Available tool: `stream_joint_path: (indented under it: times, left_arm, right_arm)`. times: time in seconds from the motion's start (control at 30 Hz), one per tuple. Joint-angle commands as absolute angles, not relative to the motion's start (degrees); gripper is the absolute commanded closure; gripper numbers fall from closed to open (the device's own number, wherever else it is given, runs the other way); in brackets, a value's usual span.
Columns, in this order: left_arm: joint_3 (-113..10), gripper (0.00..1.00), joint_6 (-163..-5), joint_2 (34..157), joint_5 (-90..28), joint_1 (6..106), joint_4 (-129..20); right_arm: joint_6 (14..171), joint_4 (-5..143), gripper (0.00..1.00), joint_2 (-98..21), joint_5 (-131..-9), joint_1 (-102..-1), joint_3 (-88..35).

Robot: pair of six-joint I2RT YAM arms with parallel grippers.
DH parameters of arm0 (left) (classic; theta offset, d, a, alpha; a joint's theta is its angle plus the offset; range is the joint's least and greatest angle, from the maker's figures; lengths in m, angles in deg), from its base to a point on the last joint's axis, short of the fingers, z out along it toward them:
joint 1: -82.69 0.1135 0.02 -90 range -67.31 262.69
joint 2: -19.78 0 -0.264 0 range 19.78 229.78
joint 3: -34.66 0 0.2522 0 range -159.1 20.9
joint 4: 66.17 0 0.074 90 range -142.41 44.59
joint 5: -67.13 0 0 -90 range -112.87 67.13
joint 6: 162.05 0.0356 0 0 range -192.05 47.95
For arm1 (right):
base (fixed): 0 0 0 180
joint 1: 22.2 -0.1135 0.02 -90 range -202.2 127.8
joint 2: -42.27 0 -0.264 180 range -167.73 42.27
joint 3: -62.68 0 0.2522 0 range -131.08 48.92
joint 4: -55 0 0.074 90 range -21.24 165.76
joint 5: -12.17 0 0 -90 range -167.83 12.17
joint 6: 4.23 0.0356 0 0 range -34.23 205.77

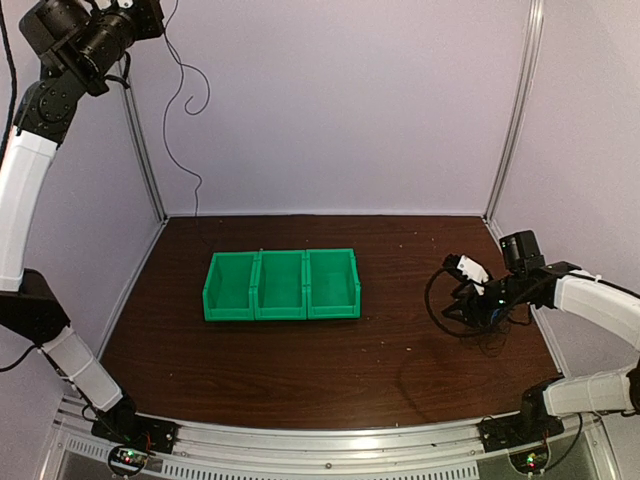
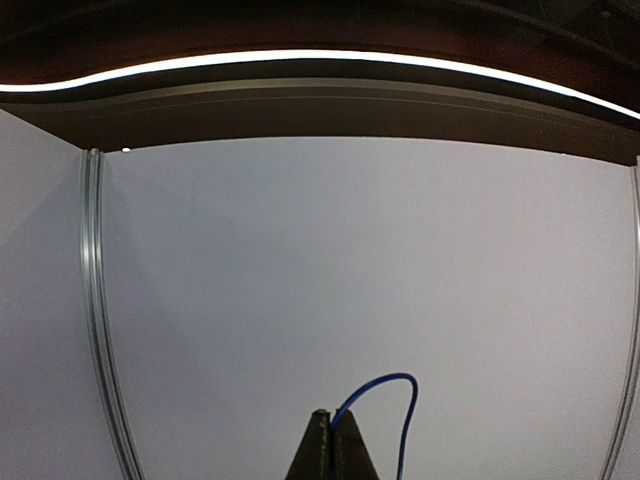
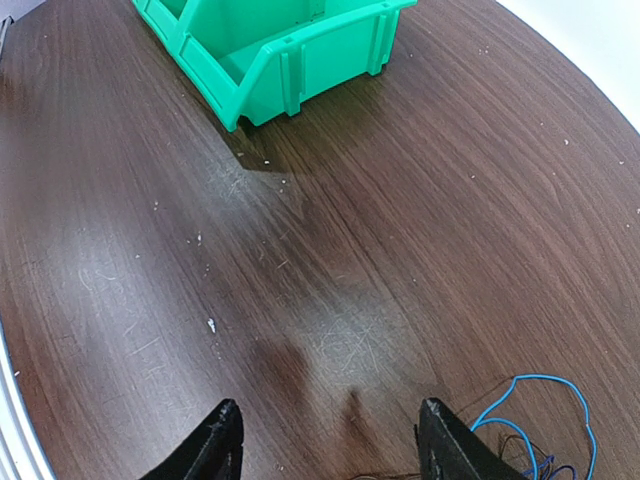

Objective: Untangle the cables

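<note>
The cables are found as a loose dark tangle on the right side of the table, well apart from the row of green bins. In the right wrist view a curl of blue wire and some darker strands are seen at the lower right, lying on the wood just beside the right finger. A blue cable is clamped between the closed fingers of the left gripper, which is held high near the back-left corner of the enclosure. A loop of it rises above the fingertips and drops out of the frame. From above, a thin strand is seen hanging from that raised arm down the back wall (its colour cannot be made out there, nor whether it runs on to the tangle). The right gripper is held low beside the tangle, its jaws apart with only bare wood between them.

The step in hand is judged to be the drawing of one cable out of the bundle. For the next move, the tangle would need to be pinned or gripped by the right gripper, so that the lifted cable can be pulled free without the bundle being dragged along. A small shift toward the wires on its right is called for before the jaws are closed.
</note>
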State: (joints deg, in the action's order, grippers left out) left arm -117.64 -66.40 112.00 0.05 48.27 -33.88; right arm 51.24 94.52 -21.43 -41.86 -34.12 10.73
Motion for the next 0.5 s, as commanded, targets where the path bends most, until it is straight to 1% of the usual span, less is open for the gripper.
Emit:
stream_joint_path:
  times: [0.0, 0.47]
  left_arm:
    - [-119.3, 1.00, -65.4, 112.3, -4.5, 48.7, -39.6]
    - [-120.3, 1.00, -64.1, 112.0, -14.0, 48.7, -50.4]
  right_arm:
    - [51.2, 93.4, 0.40, -21.8, -42.6, -34.2, 11.5]
    - [51.1, 93.5, 0.40, -21.9, -42.8, -33.8, 11.6]
